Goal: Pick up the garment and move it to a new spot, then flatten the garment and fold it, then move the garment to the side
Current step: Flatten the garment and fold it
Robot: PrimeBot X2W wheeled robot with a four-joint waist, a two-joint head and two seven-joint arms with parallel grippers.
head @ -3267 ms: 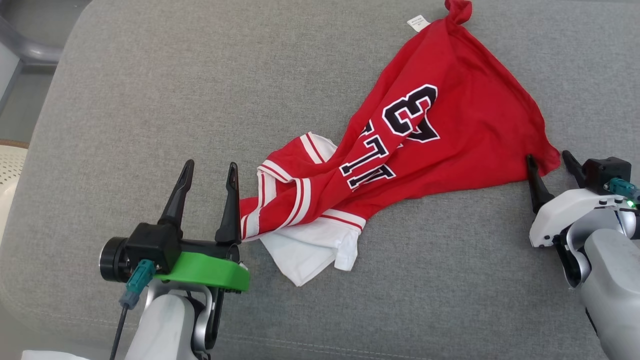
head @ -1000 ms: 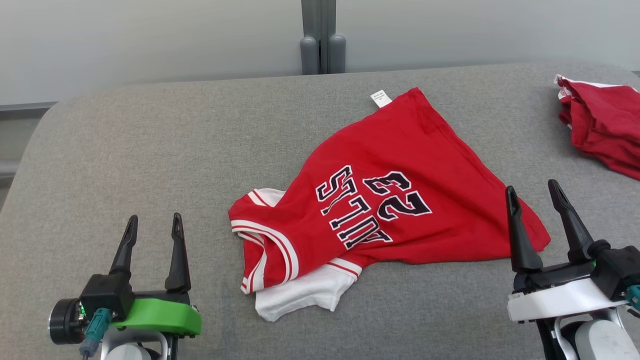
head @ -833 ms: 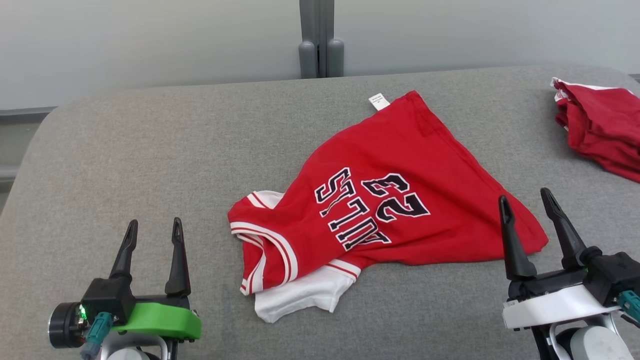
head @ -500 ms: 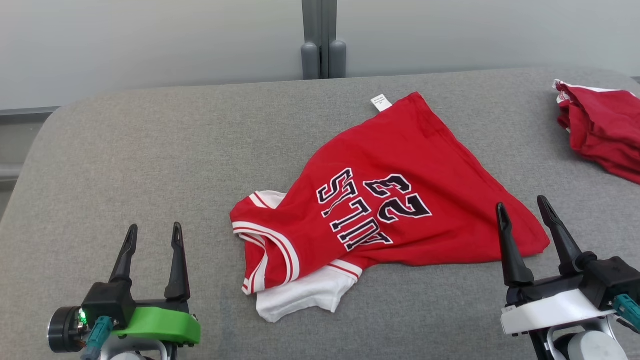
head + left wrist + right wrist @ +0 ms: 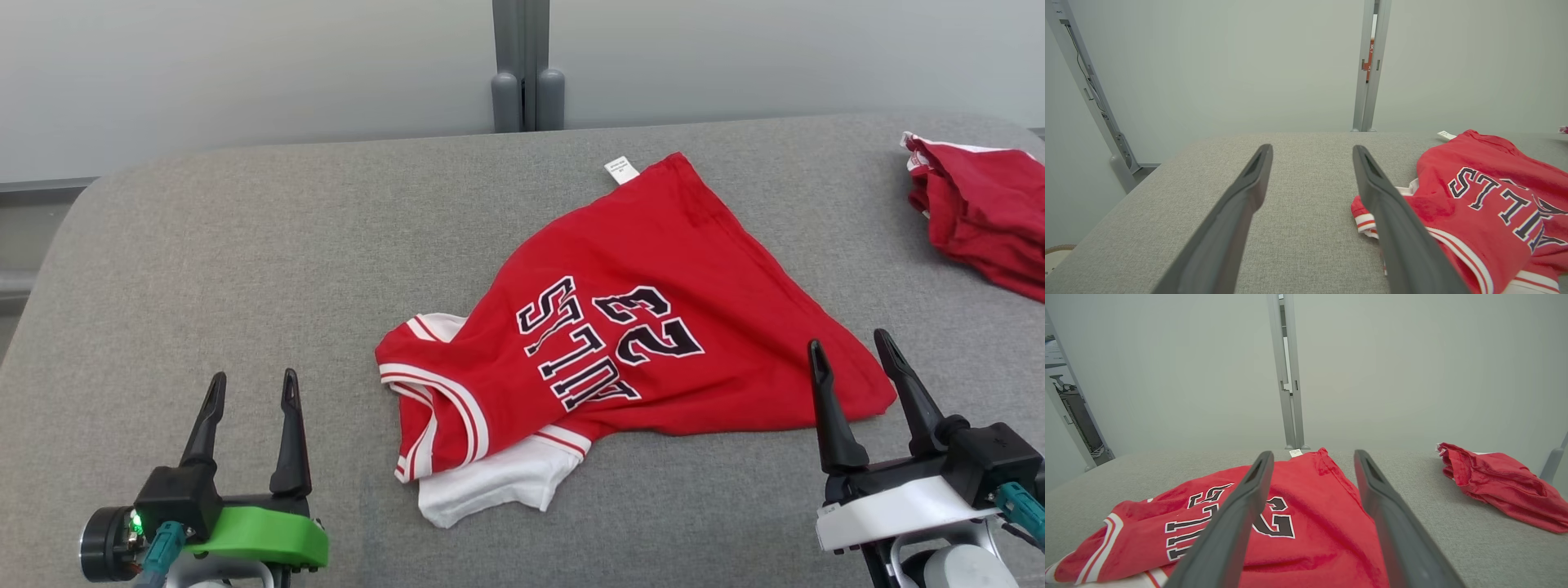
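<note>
Garment (image 5: 718, 269), a red jersey with dark lettering and white-striped trim, lies rumpled mid-way across the grey padded surface (image 5: 245, 245). The head view takes in both hands. The left hand (image 5: 253, 377), fingers apart, sits well to the left of the striped sleeve. The right hand (image 5: 847, 340), fingers also apart, stands at the jersey's near right corner; whether it touches is unclear. The right wrist view has a second red cloth (image 5: 1498, 482) off to its right, while the left wrist view has bare grey padding between its fingers.
</note>
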